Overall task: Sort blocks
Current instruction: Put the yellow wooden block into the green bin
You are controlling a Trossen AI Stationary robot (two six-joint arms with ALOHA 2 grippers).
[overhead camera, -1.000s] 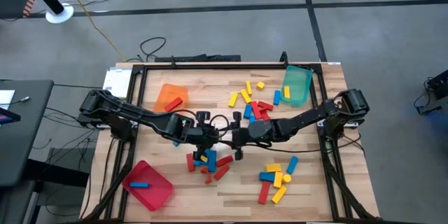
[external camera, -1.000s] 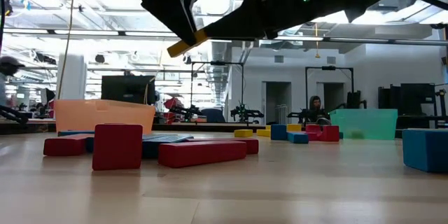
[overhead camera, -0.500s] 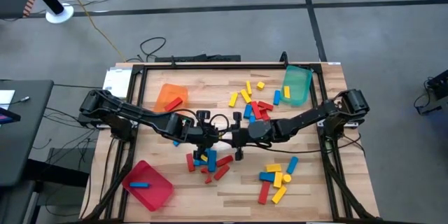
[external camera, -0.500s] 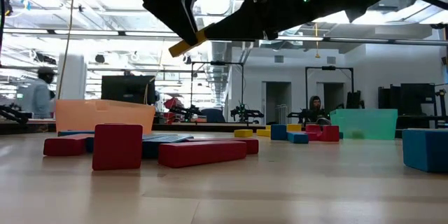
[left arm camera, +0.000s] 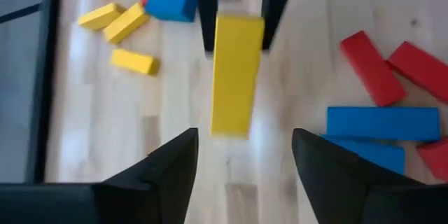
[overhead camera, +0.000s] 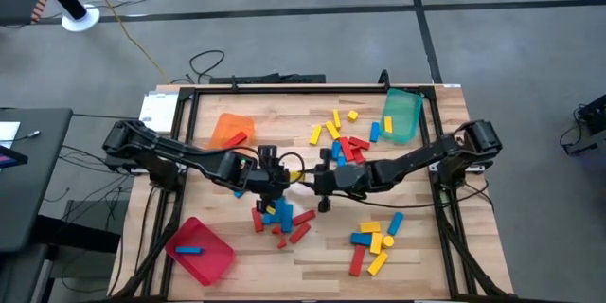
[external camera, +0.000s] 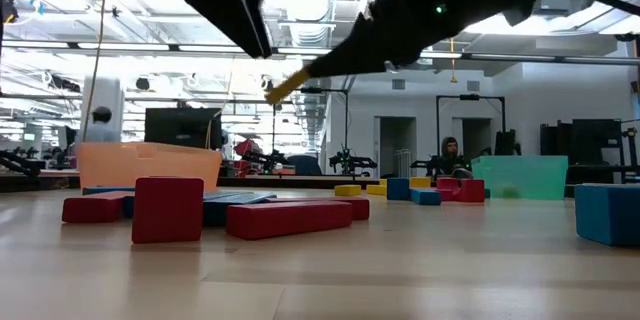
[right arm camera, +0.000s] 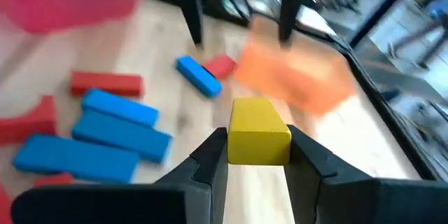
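Taking the orange tray [overhead camera: 230, 131] near the table's [overhead camera: 426, 246] far-left part as the landmark: the red tray [overhead camera: 201, 250] sits well nearer the front edge than it, holding one blue block [overhead camera: 188, 249]. The orange tray itself holds a red block [overhead camera: 236, 139].

Just right of the orange tray and a little nearer the front, the left gripper [overhead camera: 277, 176] hangs above the table with its fingers [left arm camera: 175, 164] spread wide and nothing between them. The yellow block [left arm camera: 235, 75] lies just ahead of those open fingers, not touching them.

Right of that, the right gripper [overhead camera: 309, 179] faces the left one, its fingers [right arm camera: 210, 155] closed on the far end of the same yellow block [right arm camera: 257, 140], which is held in the air between the two grippers, tilted in the low view [external camera: 296, 82].

Below the grippers, nearer the front than the orange tray, lies a heap of red and blue blocks [overhead camera: 279, 220]. Farther right, level with the tray, a scatter of yellow, red and blue blocks [overhead camera: 343, 137] lies beside the green tray [overhead camera: 401, 114]. Another small cluster [overhead camera: 375, 241] lies front-right of it.
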